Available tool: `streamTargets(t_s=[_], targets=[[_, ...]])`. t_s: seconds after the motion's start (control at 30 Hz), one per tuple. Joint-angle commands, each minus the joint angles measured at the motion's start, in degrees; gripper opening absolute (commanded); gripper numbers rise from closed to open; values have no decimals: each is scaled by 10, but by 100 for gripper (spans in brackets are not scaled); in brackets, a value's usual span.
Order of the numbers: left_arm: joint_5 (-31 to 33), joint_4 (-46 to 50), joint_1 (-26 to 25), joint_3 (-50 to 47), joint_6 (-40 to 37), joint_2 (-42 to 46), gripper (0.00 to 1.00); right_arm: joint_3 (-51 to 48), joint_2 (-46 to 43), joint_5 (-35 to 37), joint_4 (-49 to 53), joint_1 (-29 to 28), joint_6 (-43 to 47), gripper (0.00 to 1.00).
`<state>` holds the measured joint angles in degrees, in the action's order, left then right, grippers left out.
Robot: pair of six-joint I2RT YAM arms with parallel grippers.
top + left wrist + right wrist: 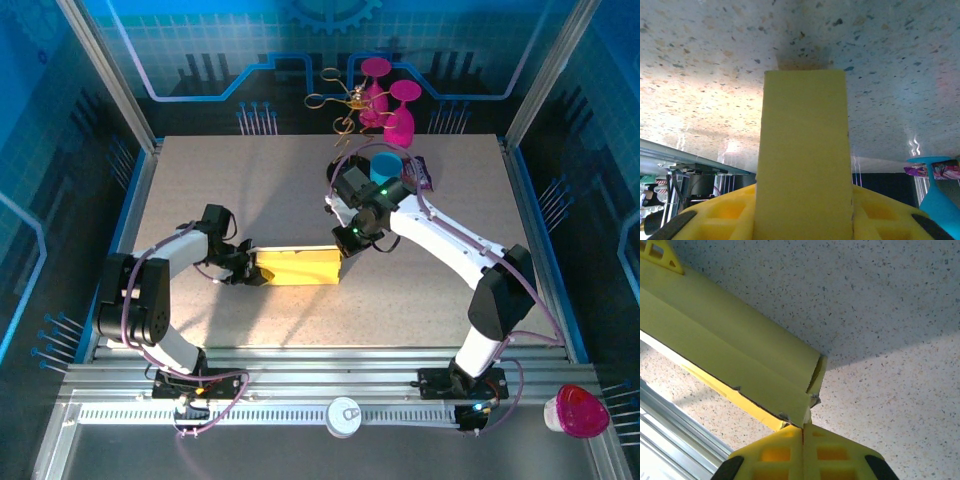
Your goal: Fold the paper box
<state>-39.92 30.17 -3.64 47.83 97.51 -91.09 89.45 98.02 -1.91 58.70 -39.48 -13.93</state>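
Observation:
The paper box [297, 266] is a long, yellow open-ended shape in the middle of the table. My left gripper [248, 266] is shut on its left end; in the left wrist view the box [805, 150] runs away from me between my two yellow fingers [880, 210]. My right gripper [345, 240] is at the box's right end. In the right wrist view its fingers [803, 429] are pressed together, their tips touching the frayed near corner of the box [730, 355], where an end flap gapes slightly.
Behind the right arm stand a blue goblet [384, 165], a purple snack packet [425, 172], two pink goblets [400, 115] and a gold wire stand [345, 100]. On the front rail sit a white round object [343, 416] and a pink one [578, 410].

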Motion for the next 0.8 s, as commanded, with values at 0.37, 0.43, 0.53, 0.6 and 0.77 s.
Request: streamTargets(t_s=[0.37, 0.43, 0.53, 0.6, 0.77], targets=[[6, -20, 7, -22, 17, 3, 17, -11, -12, 40, 4, -24, -145, 0], [6, -21, 7, -23, 19, 5, 17, -18, -13, 33, -4, -25, -160, 0], [5, -22, 7, -23, 19, 4, 17, -21, -11, 21, -9, -26, -184, 0], [5, -22, 7, -24, 19, 4, 17, -20, -12, 22, -9, -26, -200, 0], [5, -23, 7, -26, 19, 4, 17, -22, -12, 19, -12, -25, -232, 0]])
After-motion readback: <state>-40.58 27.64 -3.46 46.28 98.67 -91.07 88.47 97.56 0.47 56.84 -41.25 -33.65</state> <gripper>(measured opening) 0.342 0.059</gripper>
